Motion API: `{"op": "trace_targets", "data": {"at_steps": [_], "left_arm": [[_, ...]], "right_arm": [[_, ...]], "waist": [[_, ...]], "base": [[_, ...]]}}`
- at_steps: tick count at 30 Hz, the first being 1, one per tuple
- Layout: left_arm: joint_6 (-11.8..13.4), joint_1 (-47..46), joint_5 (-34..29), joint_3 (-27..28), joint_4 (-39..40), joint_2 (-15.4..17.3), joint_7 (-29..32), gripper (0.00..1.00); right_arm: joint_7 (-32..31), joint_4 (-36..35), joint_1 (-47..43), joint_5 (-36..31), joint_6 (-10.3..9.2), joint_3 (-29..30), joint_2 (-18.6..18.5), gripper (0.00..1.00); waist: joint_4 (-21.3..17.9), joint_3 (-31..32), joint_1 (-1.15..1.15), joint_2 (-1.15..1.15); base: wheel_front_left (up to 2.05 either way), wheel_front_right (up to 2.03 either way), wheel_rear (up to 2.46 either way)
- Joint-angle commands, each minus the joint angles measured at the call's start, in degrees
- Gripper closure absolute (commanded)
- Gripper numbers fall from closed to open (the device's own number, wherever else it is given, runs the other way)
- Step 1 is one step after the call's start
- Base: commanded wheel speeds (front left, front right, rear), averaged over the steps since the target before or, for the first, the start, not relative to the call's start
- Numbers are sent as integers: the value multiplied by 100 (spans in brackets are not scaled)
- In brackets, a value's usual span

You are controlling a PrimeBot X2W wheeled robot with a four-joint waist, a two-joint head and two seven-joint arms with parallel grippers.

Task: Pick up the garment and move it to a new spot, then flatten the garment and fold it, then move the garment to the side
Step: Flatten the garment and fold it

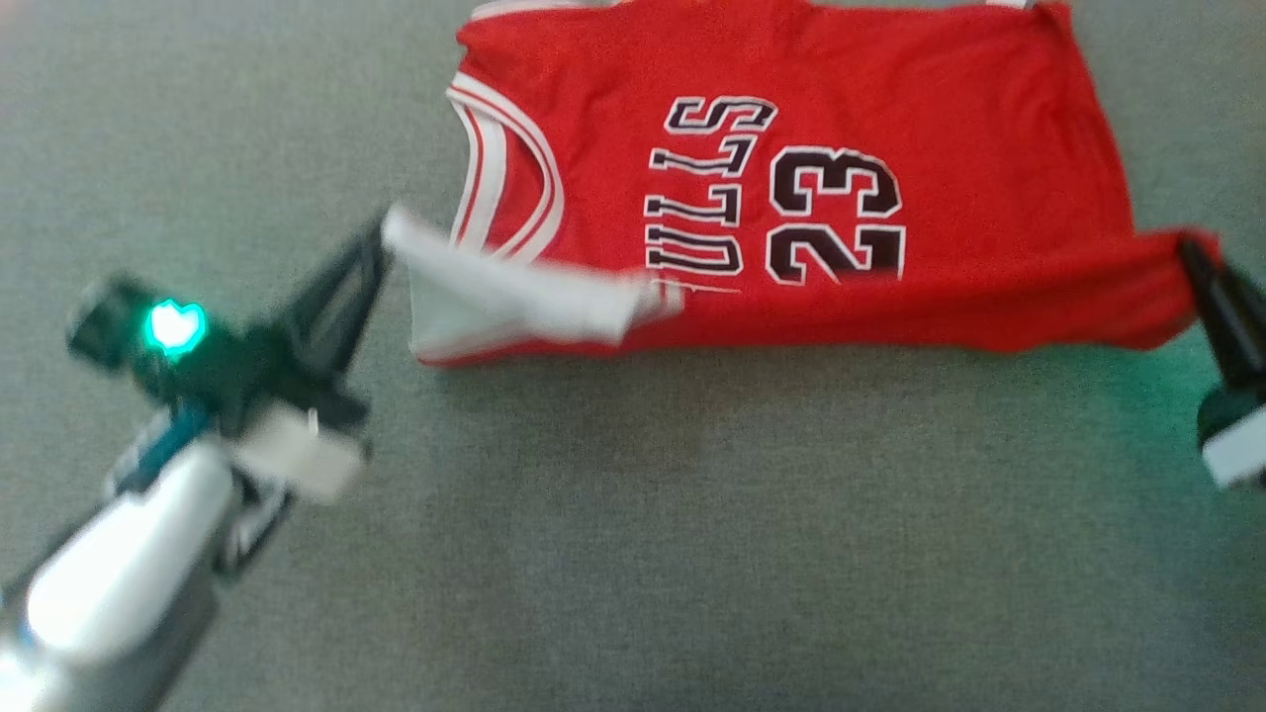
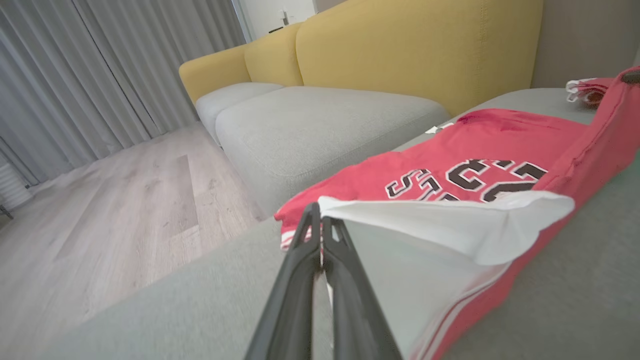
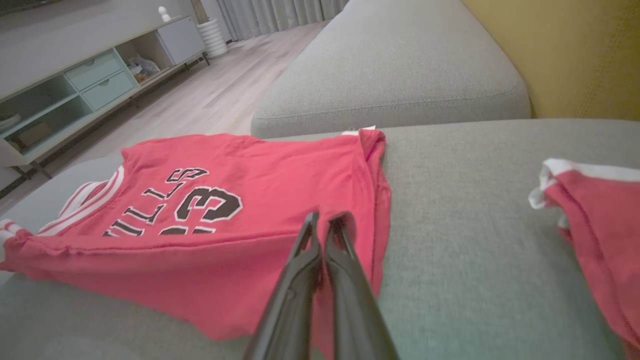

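Observation:
The garment (image 1: 890,119) is a red jersey with black "BULLS 23" lettering and white trim, spread on the grey sofa cushion (image 1: 692,544). Its near edge is lifted off the cushion between my two grippers. My left gripper (image 1: 381,232) is shut on the near left corner, where the white sleeve is held up. In the left wrist view the fingertips (image 2: 314,215) pinch that white edge. My right gripper (image 1: 1187,247) is shut on the near right corner; in the right wrist view the garment (image 3: 250,200) wraps over its fingertips (image 3: 312,222).
A second red piece with white trim (image 3: 595,220) lies on the cushion to the right, apart from the jersey. The yellow backrest (image 2: 400,50) runs behind. Another grey cushion (image 2: 320,125) adjoins, with wooden floor (image 2: 125,200) and a low cabinet (image 3: 75,85) beyond.

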State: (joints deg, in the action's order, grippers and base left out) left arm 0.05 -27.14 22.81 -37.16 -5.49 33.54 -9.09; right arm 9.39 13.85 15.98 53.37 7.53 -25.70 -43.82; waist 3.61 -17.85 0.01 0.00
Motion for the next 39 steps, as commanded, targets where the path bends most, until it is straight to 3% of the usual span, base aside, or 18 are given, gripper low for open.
{"op": "trace_targets", "data": {"at_steps": [1,8,9,10,11,16,21,29,39], "left_arm": [[-48,-454,-75,271,14,129,-32,100],[-347,-1849,-465,157,-1002,-197,-222,100],[-350,-2120,-561,152,-1251,-295,-333,88],[-338,-2217,-577,165,-1373,-357,-384,56],[-319,-2290,-580,185,-1484,-424,-432,0],[-133,-2107,-476,332,-1787,-740,-571,0],[178,-931,-122,752,-1566,-1127,-588,0],[-64,63,146,1130,-1793,-1483,-590,0],[-485,-333,192,1175,-2896,-1823,-590,0]], "right_arm": [[-13,-59,130,-40,-4,-18,-161,100],[-73,253,1123,-99,-4,-250,-74,100],[-83,385,1340,-94,-4,-334,-53,78],[-105,447,1428,-95,-4,-391,-39,31],[-91,517,1512,-95,-4,-415,-15,0],[133,737,1694,-65,-4,-576,138,0],[428,839,1454,-51,-4,-654,162,0],[538,806,1105,-47,-4,-566,287,0],[555,986,993,-51,-4,-502,393,0]], "waist": [[-2,-197,-1,0],[-39,-767,-1,0],[-27,-902,-1,0],[-21,-956,-1,0],[-15,-999,-1,0],[-11,-991,-1,0],[-31,-617,-1,0],[-107,-451,-1,0],[-101,-559,-1,0]], "base": [[0,0,0],[0,0,0],[0,0,0],[0,0,0],[0,0,0],[0,0,0],[0,0,0],[0,0,0],[0,0,0]]}}
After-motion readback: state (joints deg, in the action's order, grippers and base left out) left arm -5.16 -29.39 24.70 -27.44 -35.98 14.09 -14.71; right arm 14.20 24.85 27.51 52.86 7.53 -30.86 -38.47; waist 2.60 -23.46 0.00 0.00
